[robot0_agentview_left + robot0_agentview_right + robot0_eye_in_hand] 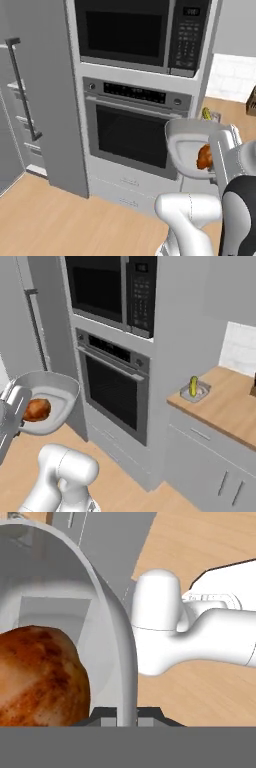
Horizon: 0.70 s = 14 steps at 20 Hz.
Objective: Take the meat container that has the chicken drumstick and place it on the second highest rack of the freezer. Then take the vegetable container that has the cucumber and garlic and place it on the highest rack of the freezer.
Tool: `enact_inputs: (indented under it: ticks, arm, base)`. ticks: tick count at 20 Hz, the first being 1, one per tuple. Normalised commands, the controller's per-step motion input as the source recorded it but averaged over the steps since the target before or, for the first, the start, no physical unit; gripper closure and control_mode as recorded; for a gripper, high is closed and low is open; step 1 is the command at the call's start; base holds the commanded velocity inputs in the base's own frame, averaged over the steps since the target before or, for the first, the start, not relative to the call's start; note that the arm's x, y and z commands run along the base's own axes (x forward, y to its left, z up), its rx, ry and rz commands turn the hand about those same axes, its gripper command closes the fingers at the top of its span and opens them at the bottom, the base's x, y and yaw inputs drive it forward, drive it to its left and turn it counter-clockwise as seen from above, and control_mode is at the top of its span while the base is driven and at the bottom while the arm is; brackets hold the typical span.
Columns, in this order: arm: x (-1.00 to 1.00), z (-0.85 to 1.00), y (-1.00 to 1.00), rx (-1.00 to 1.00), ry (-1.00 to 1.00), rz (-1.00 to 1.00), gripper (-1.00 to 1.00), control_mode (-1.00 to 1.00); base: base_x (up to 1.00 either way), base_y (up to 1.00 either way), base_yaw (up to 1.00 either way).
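Fingertips point(108, 715) are seen dark and low in the hand view, one on each side of the rim of the meat container point(107, 607), and they are pressed against that thin wall, so the gripper point(126, 717) is closed on the container's edge. Just left of the fingers, inside the bowl, the browned chicken drumstick point(37, 674) is seen resting against the inner wall. To the right of the fingers, beyond the rim, wooden floor point(200, 542) is seen. In the left base view, a tall grey freezer door point(45, 95) with a long dark handle point(24, 90) is seen far to the left of the held container, with white shelf edges point(20, 105) visible beyond it. Between that door and the fingers, a built-in oven point(132, 130) is set below a microwave point(142, 32). The meat container point(187, 150) is held up in front of the oven's right side, tilted so that its open side is turned toward the camera, and the chicken drumstick point(204, 157) is seen lying at its lower right, next to the hand. In the right base view, the meat container point(47, 401) is held at the left edge with the chicken drumstick point(36, 409) inside. Well to the right of the fingers, on the wooden counter point(225, 406), the vegetable container point(196, 392) is set, with the cucumber point(193, 386) standing up in it; the garlic cannot be made out.
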Motion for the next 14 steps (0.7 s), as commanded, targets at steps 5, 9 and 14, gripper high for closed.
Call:
enact_inputs:
  ticks: [5,9,14]
  arm:
    - [0.0,0.0,0.0,0.0,0.0,0.0,1.0,1.0]
    - [0.0,0.0,0.0,0.0,0.0,0.0,1.0,1.0]
    - [0.0,0.0,0.0,0.0,0.0,0.0,1.0,1.0]
  base:
    - [0.83,0.9,0.54]
    - [1.0,0.96,0.3]
    - [1.0,0.95,0.13]
